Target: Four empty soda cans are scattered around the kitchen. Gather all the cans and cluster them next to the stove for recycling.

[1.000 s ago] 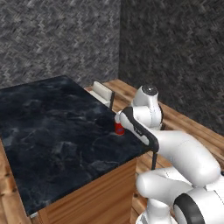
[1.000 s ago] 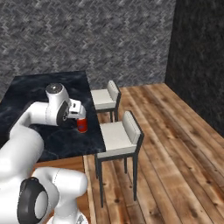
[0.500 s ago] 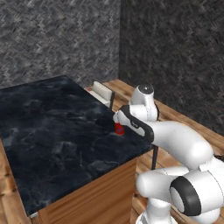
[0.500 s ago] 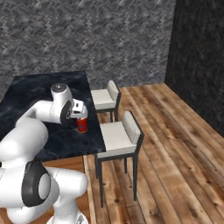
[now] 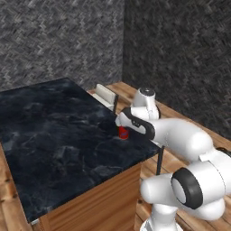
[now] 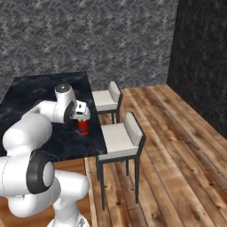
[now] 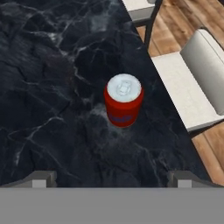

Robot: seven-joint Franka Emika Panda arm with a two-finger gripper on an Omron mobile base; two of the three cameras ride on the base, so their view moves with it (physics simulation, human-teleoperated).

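My hand [image 7: 112, 177] is spread wide, holding nothing, above a red can [image 7: 124, 105] that stands upright with its silver top shut, just right of centre in the hand view. Bare black counter [image 7: 48, 87] stretches to the left of the can. To the right the counter's edge runs close by, with two pale stools [image 7: 192, 83] beyond.

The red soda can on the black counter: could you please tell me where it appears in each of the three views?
Left base view: soda can at centre, partly behind the arm.
Right base view: left of centre, under the open gripper.
Hand view: centre, upright.
Shared landmark: the counter's edge beside the stools.
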